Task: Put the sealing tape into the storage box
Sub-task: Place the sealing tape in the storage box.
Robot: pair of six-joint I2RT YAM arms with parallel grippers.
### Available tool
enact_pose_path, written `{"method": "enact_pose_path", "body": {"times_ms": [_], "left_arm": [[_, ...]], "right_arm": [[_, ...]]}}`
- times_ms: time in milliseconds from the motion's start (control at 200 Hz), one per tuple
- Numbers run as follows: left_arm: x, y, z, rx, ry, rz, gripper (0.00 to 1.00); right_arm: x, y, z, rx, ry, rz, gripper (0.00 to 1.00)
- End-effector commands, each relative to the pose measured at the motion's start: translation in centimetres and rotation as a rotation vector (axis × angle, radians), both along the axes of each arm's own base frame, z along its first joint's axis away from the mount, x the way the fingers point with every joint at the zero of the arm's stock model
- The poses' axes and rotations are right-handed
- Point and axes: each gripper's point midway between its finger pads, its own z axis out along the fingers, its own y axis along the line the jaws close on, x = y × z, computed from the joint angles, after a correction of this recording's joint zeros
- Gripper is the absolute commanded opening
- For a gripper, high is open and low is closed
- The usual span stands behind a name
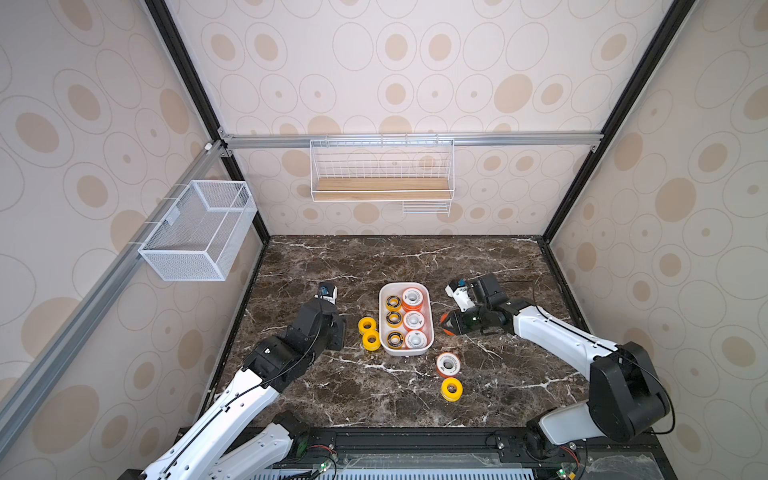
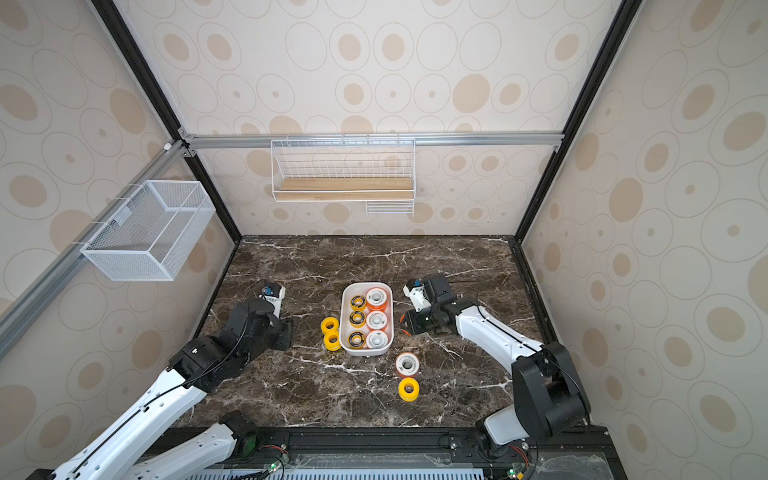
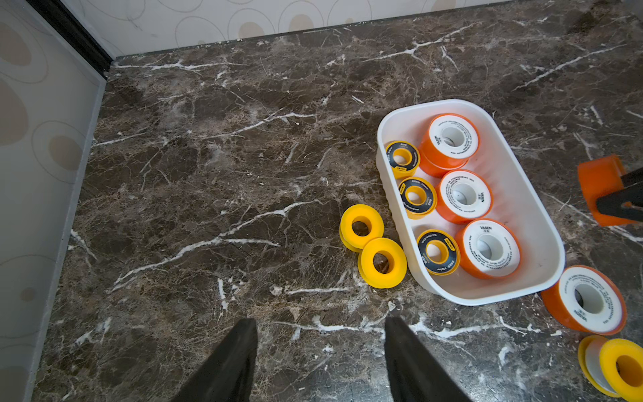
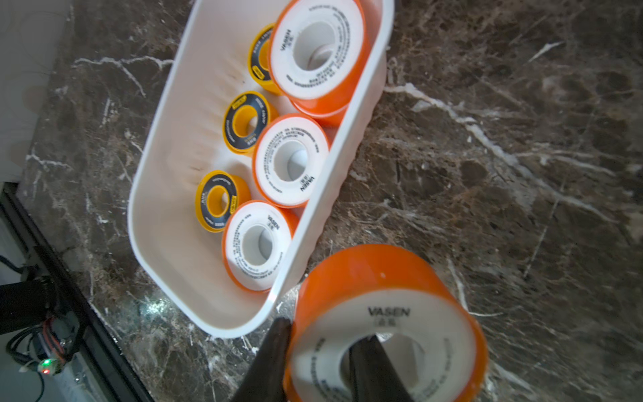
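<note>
The storage box (image 1: 406, 351) sits mid-tabletop (image 1: 332, 257). Inside it, three black-ringed yellow spools (image 1: 393, 318) line the wall on the left arm's side, and white-faced orange spools (image 1: 413, 320) line the other wall, the farthest one resting on top of another orange one. Just outside the box's wall on the right arm's side, the right claw (image 4: 322, 343) is nipped onto the held spool (image 4: 382, 289), one finger through its centre hole and the other against its outer rim. The left claw (image 3: 320, 322) hangs about half open and empty off the box's opposite side. On that same side, two plain yellow spools (image 3: 362, 226) lie touching each other, just beside the box. Near the box's front corner on the right arm's side lie a loose orange spool (image 1: 448, 364) and a loose yellow spool (image 1: 451, 388)
</note>
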Motion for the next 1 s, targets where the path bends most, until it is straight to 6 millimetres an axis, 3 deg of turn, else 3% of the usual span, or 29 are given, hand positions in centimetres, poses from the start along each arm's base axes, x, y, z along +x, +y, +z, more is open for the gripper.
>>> {"method": "enact_pose_path", "body": {"times_ms": [0,180,506,997], "left_arm": [[-0.1,0.5,0.5,0.013,-0.011,0.008,0.62],[-0.1,0.6,0.5,0.014,-0.012,0.010,0.62],[-0.1,0.6,0.5,0.013,-0.010,0.011,0.62],[-0.1,0.5,0.5,0.008,-0.010,0.010,0.62]], "right_arm": [[0.6,2.5,3.0,0.098,-0.058,0.081,0.27],[0.7,4.9,3.7,0.103,-0.065,0.158,0.28],[0.5,8.7,2.1,0.053,-0.023,0.251,0.28],[0.9,10.1,-1.8,-0.143,-0.005,0.270,0.27]]}}
